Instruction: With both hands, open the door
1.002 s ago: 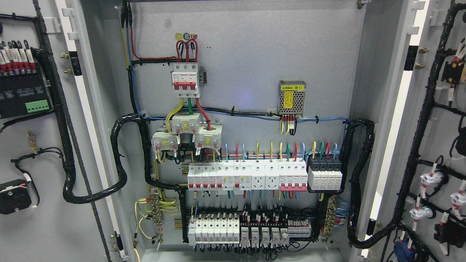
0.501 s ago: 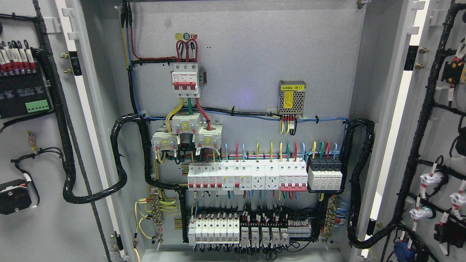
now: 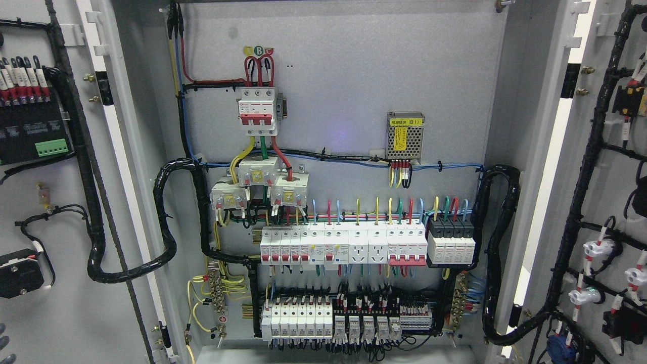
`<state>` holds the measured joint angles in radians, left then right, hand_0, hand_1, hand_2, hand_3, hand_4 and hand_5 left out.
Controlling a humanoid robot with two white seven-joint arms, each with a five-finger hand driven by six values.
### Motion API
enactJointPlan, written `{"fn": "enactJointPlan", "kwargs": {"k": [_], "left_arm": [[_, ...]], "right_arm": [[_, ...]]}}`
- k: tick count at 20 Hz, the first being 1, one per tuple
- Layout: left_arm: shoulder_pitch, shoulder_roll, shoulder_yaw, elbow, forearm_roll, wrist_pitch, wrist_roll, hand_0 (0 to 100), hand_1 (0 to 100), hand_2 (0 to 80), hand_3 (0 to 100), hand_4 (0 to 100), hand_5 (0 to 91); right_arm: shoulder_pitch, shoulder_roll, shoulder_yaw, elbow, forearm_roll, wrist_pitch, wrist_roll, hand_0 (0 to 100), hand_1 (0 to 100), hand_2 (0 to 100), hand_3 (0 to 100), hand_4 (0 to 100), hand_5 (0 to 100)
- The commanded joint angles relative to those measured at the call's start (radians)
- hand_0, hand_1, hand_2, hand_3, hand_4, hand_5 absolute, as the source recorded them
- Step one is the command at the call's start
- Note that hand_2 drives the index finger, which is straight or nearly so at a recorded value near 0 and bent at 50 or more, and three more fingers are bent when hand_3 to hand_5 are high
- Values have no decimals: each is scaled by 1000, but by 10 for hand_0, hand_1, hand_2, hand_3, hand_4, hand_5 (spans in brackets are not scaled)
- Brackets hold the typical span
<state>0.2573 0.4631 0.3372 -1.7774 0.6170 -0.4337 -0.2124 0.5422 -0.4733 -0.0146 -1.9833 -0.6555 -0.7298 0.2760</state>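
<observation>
At the bottom left corner of the head view, a small dark sliver of what is taken to be the left hand [image 3: 3, 344] is seen against the lower edge of the left door [image 3: 65, 313]. Whether that hand is open, closed or gripping anything cannot be told, since only its edge is shown. The right hand is not seen at all.

Up and to the right of the hand, the left door is seen swung wide, with its inner face and a thick black cable bundle [image 3: 96, 202] turned to the camera. Far to the right of the hand, the right door [image 3: 621, 192] is likewise swung outward. Between them, the cabinet [image 3: 354, 76] is laid bare, with its rows of breakers [image 3: 343, 245] fully exposed.

The opening is judged to be all but done. If any travel is left, the push is best applied to bare sheet metal near the free edge of each door. The cable bundle and the parts mounted on the doors should be kept clear of, as they could be snagged. Both doors are best eased evenly, so that the hinges are not strained.
</observation>
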Motion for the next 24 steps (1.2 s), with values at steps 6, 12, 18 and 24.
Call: {"fn": "enactJointPlan", "kwargs": {"k": [6,12,18,24], "left_arm": [[129,-205,-358,-80,-310,-4,27,0,0,0,0,0,0],[289,-270,-442,-36,-433,35,35,0,0,0,0,0,0],[338,-278,-446,82,-439,234,34,0,0,0,0,0,0],[416,-276,-435,194,-450,312,34,0,0,0,0,0,0]], "right_arm": [[5,47,337,240,79,0,-1,381,0,0,0,0,0],[51,74,377,386,89,0,-1,380,0,0,0,0,0],[172,108,389,497,89,-3,-1,380,0,0,0,0,0],[283,117,387,595,89,-54,0,380,0,0,0,0,0]]}}
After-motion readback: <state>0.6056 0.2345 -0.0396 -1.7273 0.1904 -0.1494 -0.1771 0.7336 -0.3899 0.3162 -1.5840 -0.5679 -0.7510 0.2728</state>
